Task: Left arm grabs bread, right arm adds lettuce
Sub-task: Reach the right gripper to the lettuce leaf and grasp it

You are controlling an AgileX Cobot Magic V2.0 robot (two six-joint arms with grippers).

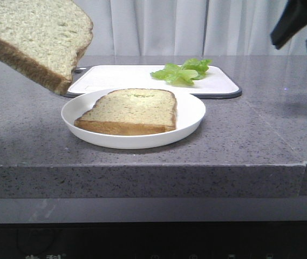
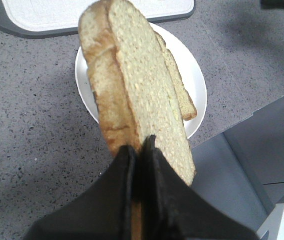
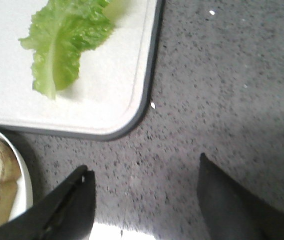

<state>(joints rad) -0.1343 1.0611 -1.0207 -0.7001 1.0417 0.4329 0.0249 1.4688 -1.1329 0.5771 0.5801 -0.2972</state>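
My left gripper (image 2: 139,147) is shut on the crust edge of the thick bread slice (image 2: 142,85) and holds it in the air. In the front view the bread (image 1: 32,35) hangs tilted at the upper left, above the counter, and the gripper itself is out of view there. The lettuce (image 1: 183,70) lies on the white cutting board (image 1: 121,78) at its right end. It also shows in the right wrist view (image 3: 62,45). My right gripper (image 1: 299,40) is open and empty, high at the right, over bare counter beside the board's corner (image 3: 144,170).
A thinner bread slice (image 1: 131,110) lies on a white plate (image 1: 191,116) in front of the board. The plate's rim shows in the left wrist view (image 2: 191,75) and the right wrist view (image 3: 22,185). The grey counter's front edge (image 1: 153,164) runs across.
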